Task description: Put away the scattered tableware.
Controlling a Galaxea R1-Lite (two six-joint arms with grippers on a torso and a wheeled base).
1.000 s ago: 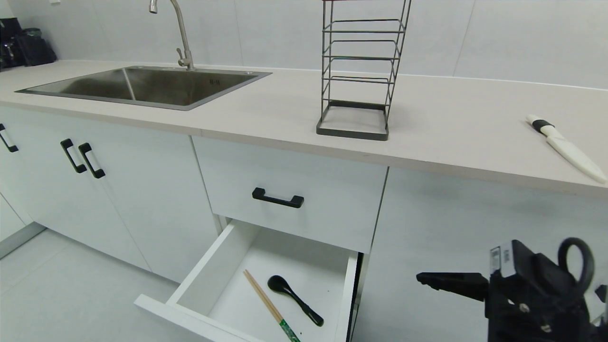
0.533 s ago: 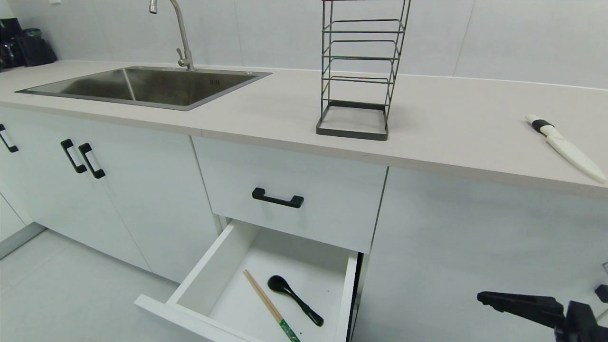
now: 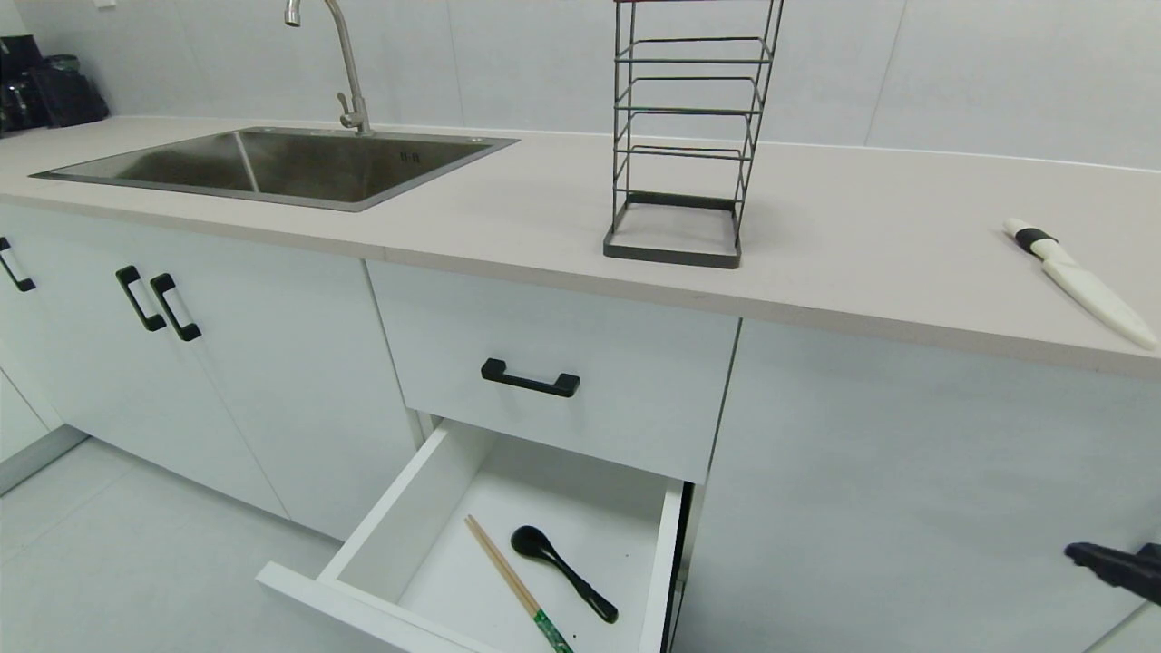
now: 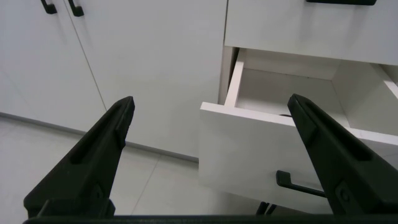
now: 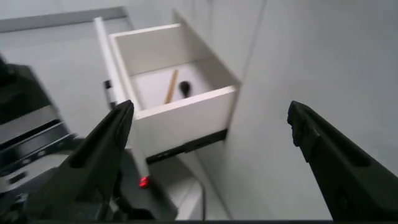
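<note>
Fingers (image 4: 93, 162) spread, drawer (image 3: 388, 513) open, knife (image 3: 1084, 287) on countertop (image 3: 862, 236)

The pale tabletop (image 3: 862, 227) runs in front of me along the wall. A steel sink (image 3: 363, 201) is set into its left part, with a faucet (image 3: 343, 63) at the back rim. Near the middle a tall dark wire rack (image 3: 673, 257) stands upright. Toward the right end a white knife (image 3: 1079, 283) with a black band lies at an angle, well apart from the rack. Below the tabletop, the lower drawer (image 3: 399, 508) stands open. On its white bottom lie a pair of chopsticks (image 3: 515, 580) and, just beside them, a black spoon (image 3: 567, 574).
</note>
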